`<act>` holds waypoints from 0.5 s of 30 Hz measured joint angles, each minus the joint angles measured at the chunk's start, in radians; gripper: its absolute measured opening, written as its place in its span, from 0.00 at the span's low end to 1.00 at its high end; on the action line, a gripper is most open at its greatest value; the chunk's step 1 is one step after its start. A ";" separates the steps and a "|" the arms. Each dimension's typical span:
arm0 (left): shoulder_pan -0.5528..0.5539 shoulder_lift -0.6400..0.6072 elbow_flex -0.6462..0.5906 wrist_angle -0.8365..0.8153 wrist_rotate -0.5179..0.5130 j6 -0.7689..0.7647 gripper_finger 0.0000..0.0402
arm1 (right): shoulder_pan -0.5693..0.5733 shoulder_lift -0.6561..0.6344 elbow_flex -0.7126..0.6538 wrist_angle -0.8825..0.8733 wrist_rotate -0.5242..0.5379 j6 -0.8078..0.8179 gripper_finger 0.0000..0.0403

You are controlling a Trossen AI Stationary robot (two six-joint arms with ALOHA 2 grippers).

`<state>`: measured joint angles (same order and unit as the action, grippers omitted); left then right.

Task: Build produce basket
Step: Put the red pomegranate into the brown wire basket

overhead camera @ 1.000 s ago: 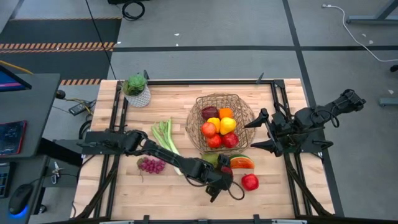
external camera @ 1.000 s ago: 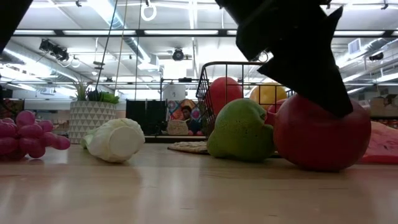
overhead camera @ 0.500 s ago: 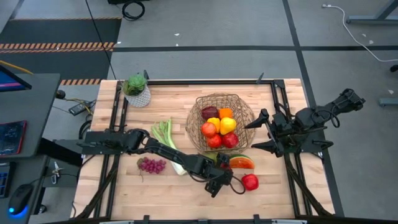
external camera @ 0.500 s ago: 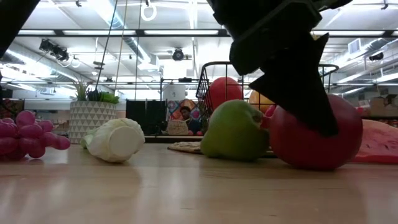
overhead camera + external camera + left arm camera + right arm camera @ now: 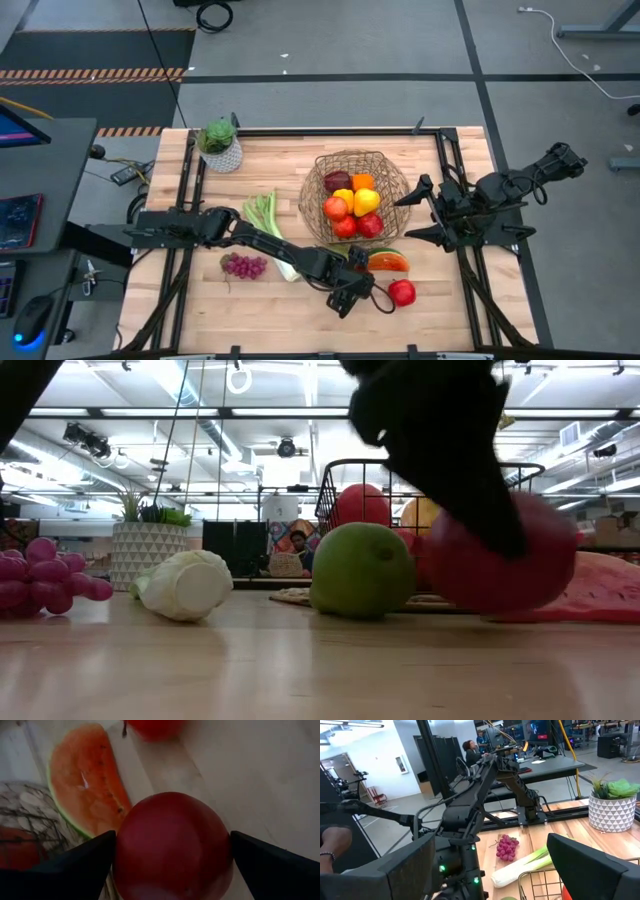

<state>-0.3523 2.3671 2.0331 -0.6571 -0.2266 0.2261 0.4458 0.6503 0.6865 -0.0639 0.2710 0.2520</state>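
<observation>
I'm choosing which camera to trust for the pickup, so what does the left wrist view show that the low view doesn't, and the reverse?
Only the left wrist view shows the left gripper open, its fingers either side of a dark red apple, with the watermelon slice lying flat beyond it.

Only the low view shows the green pear, the leek, the purple grapes and the potted plant.

Both show the dark red apple, part of the basket and the wooden table.
</observation>
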 joint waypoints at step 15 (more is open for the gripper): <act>-0.015 -0.045 0.063 -0.119 -0.055 -0.010 0.92 | 0.029 -0.036 0.000 -0.005 -0.003 -0.017 0.96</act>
<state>-0.3671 2.3217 2.0966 -0.7760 -0.2811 0.2162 0.4745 0.6141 0.6865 -0.0691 0.2684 0.2354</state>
